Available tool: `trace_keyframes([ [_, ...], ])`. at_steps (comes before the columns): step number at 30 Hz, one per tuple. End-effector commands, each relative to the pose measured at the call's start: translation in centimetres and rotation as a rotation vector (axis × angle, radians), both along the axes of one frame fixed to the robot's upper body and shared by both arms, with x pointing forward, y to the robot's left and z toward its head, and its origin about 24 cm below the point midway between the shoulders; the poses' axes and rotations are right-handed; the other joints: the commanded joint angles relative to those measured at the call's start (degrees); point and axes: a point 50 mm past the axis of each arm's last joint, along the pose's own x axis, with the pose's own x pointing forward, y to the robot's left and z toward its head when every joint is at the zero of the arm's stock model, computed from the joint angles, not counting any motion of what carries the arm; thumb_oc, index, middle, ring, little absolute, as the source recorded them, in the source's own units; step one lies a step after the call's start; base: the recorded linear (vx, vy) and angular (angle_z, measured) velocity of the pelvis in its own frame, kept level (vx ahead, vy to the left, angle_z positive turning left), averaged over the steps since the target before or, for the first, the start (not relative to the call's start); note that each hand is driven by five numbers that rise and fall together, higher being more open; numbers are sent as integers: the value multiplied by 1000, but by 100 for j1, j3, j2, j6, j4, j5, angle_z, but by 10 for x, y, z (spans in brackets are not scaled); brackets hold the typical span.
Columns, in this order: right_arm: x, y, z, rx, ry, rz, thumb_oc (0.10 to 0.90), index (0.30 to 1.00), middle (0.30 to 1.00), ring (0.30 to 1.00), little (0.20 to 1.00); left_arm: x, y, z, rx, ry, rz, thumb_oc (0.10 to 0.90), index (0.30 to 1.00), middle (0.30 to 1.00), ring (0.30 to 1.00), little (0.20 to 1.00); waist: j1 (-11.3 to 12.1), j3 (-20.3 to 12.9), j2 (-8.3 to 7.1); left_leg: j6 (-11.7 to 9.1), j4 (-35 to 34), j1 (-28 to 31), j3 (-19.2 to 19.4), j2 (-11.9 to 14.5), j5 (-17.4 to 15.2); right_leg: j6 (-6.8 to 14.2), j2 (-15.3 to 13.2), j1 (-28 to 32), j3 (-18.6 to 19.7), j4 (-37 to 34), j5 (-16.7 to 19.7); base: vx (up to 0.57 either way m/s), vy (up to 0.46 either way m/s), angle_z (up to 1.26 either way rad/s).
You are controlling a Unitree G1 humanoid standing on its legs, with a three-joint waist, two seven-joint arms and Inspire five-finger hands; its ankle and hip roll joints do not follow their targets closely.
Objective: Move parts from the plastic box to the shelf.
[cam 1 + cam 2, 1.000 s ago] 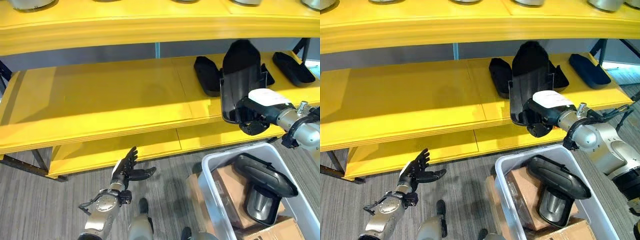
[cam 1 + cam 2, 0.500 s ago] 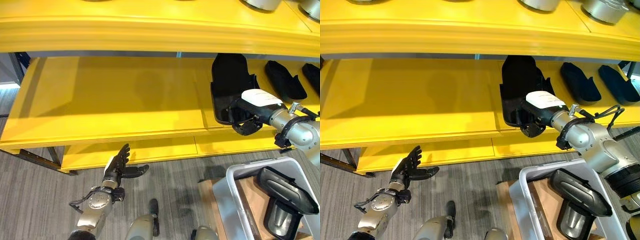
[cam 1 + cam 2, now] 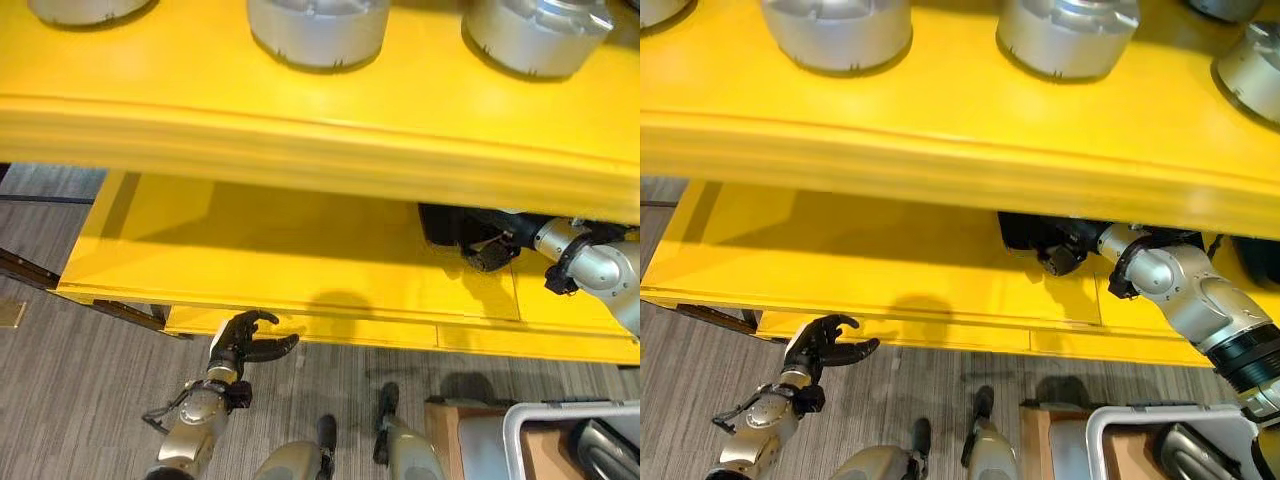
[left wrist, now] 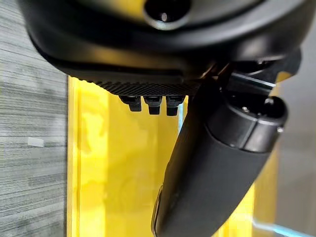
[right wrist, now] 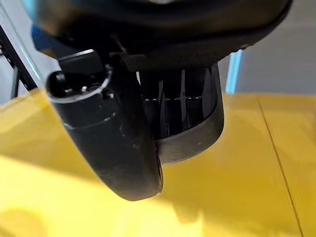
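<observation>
Your right hand [image 3: 1060, 258] grips the black part [image 5: 190, 123] under the upper board, over the yellow shelf [image 3: 250, 250]. Lower it flat, then uncurl. Your left hand [image 3: 245, 345] hangs open, holding nothing, near the shelf's front edge.

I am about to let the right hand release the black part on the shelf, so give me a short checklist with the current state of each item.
1. Right hand curled round the black part: ok.
2. Black part over the yellow middle shelf: ok, it sits under the upper shelf's edge, over the board.
3. Part resting flat on the shelf: cannot tell, its underside is hidden.
4. Shelf space beside the part free: ok to its left; the right side is hidden.
5. Left hand out of the way: ok, low in front of the shelf, holding nothing.
6. Plastic box within reach for the next part: cannot tell.
</observation>
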Motion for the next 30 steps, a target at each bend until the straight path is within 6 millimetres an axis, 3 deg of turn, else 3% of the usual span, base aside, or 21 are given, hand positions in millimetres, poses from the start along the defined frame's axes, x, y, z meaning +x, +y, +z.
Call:
trace_keyframes([
  [1, -1, -6, 67, 63, -279, -17, 400, 300, 300, 300, 300, 32, -16, 59, 26, -308, -116, 900, 1000, 1000, 1000, 1000, -100, -752, -252, -594, 202, -387, -35, 1143, -431, 548, -157, -116, 130, 696, -722, 70, -89, 19],
  [19, -1, -5, 65, 57, -252, -5, 400, 300, 300, 300, 300, 27, -18, 53, 3, -283, -111, 900, 1000, 1000, 1000, 1000, -55, -1064, -185, -944, 209, 72, -130, 1672, -407, 242, 264, 390, 33, 876, -1412, 56, -105, -2],
  [20, 0, -5, 64, 55, -253, -8, 400, 300, 300, 300, 300, 27, -18, 52, -3, -279, -111, 900, 1000, 1000, 1000, 1000, -10, -1031, -195, -1034, 631, -100, -211, 1750, -169, 154, 355, 450, 53, 878, -1506, 1, -158, 5],
  [21, 1, -4, 64, 55, -253, -7, 400, 300, 300, 300, 300, 27, -18, 52, -3, -279, -111, 900, 1000, 1000, 1000, 1000, -23, -1035, -187, -1040, 668, -128, -227, 1758, -182, 148, 363, 446, 41, 880, -1507, -35, -155, 6],
  [22, 0, -3, 66, 51, -259, -1, 400, 300, 300, 300, 300, 26, -18, 52, -7, -279, -110, 900, 1000, 1000, 1000, 1000, -7, -993, -192, -1081, 1046, -308, -300, 1757, 10, 78, 394, 493, 29, 869, -1529, -48, -104, 13],
  [24, -1, -3, 70, 64, -277, 1, 400, 300, 300, 300, 300, 27, -18, 54, -9, -288, -114, 900, 1000, 1000, 1000, 1000, 76, -830, -233, -1150, 1953, -770, -561, 1643, 439, -77, 426, 610, -22, 837, -1579, -82, -146, 16],
  [26, 0, -2, 74, 70, -298, 6, 400, 300, 300, 300, 300, 28, -18, 56, -6, -295, -118, 900, 1000, 1000, 1000, 1000, 136, -708, -270, -1128, 2433, -992, -821, 1479, 504, -132, 431, 623, -29, 862, -1598, -59, -70, 17],
  [27, -1, -5, 74, 80, -305, -11, 400, 300, 300, 300, 300, 29, -19, 58, -11, -300, -114, 900, 1000, 1000, 1000, 1000, 70, -698, -247, -1099, 2076, -1078, -853, 1795, 597, -85, 407, 610, -34, 922, -1657, -10, -2, 14],
  [28, -1, -6, 74, 80, -305, -12, 400, 300, 300, 300, 300, 29, -19, 58, -10, -300, -115, 900, 1000, 1000, 1000, 1000, 76, -700, -249, -1103, 2061, -1069, -850, 1798, 601, -88, 409, 608, -31, 926, -1661, 43, 60, 7],
  [30, -2, -14, 70, 81, -299, -44, 400, 300, 300, 300, 300, 28, -19, 58, -10, -298, -113, 900, 1000, 1000, 1000, 1000, 6, -800, -203, -1154, 938, -935, -866, 2392, 785, 38, 359, 583, -6, 1007, -1737, 111, 133, 6],
])
